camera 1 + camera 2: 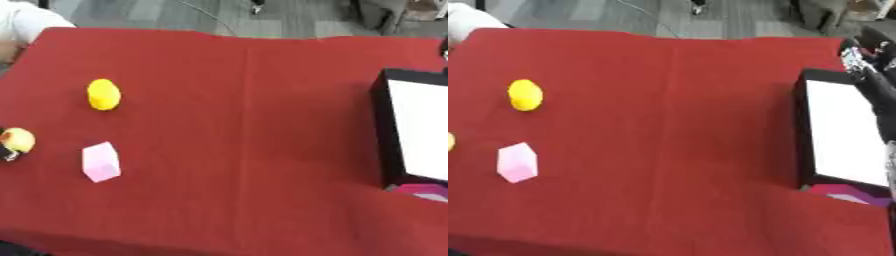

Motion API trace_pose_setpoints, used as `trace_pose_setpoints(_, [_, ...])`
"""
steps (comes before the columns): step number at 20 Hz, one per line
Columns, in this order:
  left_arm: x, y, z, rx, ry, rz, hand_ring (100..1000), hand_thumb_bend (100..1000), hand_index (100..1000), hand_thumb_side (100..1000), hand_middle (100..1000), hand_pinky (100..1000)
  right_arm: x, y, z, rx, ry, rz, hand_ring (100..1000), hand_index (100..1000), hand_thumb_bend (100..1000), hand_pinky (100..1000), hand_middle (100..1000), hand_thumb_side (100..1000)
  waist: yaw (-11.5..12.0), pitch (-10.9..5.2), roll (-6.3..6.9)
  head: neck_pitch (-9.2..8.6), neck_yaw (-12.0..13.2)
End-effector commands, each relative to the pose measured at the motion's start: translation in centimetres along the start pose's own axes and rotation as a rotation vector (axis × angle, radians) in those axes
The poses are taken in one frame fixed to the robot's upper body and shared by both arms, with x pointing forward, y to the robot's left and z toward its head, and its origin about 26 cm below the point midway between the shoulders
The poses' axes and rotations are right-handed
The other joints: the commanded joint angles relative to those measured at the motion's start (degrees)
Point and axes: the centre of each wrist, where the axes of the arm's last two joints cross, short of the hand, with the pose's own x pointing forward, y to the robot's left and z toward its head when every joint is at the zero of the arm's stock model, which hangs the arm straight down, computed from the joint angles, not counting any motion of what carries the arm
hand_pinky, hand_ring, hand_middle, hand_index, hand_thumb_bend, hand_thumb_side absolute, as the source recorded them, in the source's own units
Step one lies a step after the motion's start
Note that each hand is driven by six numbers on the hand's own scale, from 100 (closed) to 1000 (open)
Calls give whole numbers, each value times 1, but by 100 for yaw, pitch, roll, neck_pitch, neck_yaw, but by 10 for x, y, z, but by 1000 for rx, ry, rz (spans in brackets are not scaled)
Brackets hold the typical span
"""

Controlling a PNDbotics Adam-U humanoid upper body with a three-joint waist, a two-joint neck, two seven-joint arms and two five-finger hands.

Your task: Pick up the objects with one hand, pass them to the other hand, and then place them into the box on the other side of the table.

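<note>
Even, bright light, faint shadows; both views soft with motion blur.

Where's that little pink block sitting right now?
The pink block lies on the red tablecloth at the robot's left, just below the yellow object and far across from the black box on the right.

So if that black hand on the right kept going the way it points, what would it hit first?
Probably nothing. The right hand seems to point toward the far table edge, beyond the black, white-lined box, with only bare red tablecloth ahead. Its height is unclear.
</note>
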Motion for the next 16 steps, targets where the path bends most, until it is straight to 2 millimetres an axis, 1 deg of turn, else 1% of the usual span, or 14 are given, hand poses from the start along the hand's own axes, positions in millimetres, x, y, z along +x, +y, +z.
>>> trace_pose_setpoints(1, [-1, 13, 5, -21, 59, 68, 896, 203, 806, 205, 794, 952, 7, -3, -2, 4, -26, 19, 1000, 1000, 100, 1000, 971, 616, 6, -75, 17, 14, 28])
trace_pose_setpoints(3, [0, 11, 5, -15, 53, 82, 877, 100, 747, 186, 768, 920, 7, -4, -2, 4, -27, 18, 1000, 1000, 100, 1000, 972, 616, 3, -75, 16, 15, 30])
trace_pose_setpoints(5, [1, 11, 6, -7, 46, 90, 844, 100, 682, 206, 734, 880, 7, -4, -2, 5, -27, 18, 1000, 1000, 100, 1000, 972, 616, 1, -75, 18, 18, 28])
trace_pose_setpoints(8, [6, 15, 13, 20, 18, 103, 811, 100, 626, 197, 698, 848, 8, -4, -2, 4, -27, 18, 1000, 1000, 100, 1000, 972, 616, 4, -73, 20, 21, 14])
trace_pose_setpoints(12, [20, 28, 39, 118, -49, 106, 764, 100, 587, 186, 647, 801, 7, -4, -2, 3, -26, 21, 1000, 1000, 100, 1000, 972, 615, 30, -68, 14, 3, -58])
trace_pose_setpoints(16, [40, 41, 75, 229, -165, 124, 714, 100, 545, 199, 592, 783, 7, -6, -2, 0, -26, 25, 1000, 1000, 100, 1000, 972, 614, 72, -70, 9, -22, -218])
